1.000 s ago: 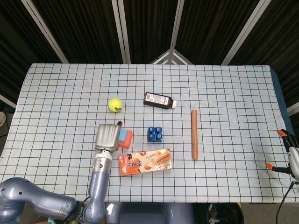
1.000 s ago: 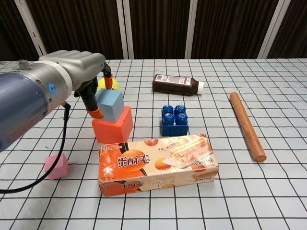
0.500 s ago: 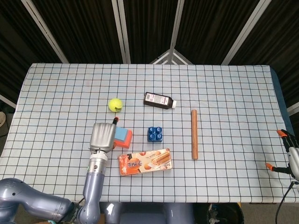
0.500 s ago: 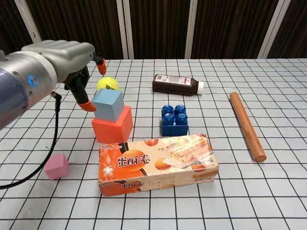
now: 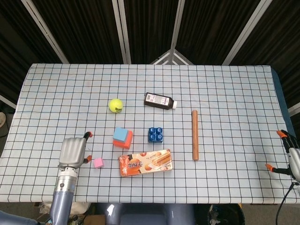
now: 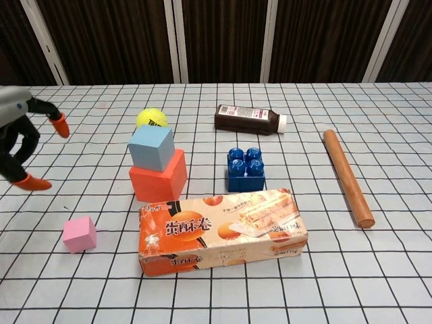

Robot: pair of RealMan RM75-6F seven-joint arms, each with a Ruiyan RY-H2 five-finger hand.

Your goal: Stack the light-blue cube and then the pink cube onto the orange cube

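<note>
The light-blue cube point(image 5: 121, 134) point(image 6: 151, 147) rests on top of the orange cube point(image 5: 124, 141) point(image 6: 158, 178), left of the table's middle. Nothing touches the pair. The pink cube point(image 5: 98, 162) point(image 6: 79, 233) lies on the cloth to their front left. My left hand point(image 5: 72, 151) point(image 6: 20, 145) hovers just left of the pink cube, fingers apart and empty. At the table's far right edge my right hand point(image 5: 291, 155) shows with spread orange-tipped fingers and holds nothing.
A snack box point(image 5: 145, 162) point(image 6: 221, 229) lies in front of the stack. A blue toy brick point(image 5: 155, 134) sits to its right, a tennis ball point(image 5: 116, 105) behind it. A dark bottle point(image 5: 160, 101) and a wooden rod point(image 5: 195, 134) lie further right.
My left hand has let go of the light-blue cube, leaving it on the orange cube. It has drawn back left and toward the front edge, ending beside the pink cube.
</note>
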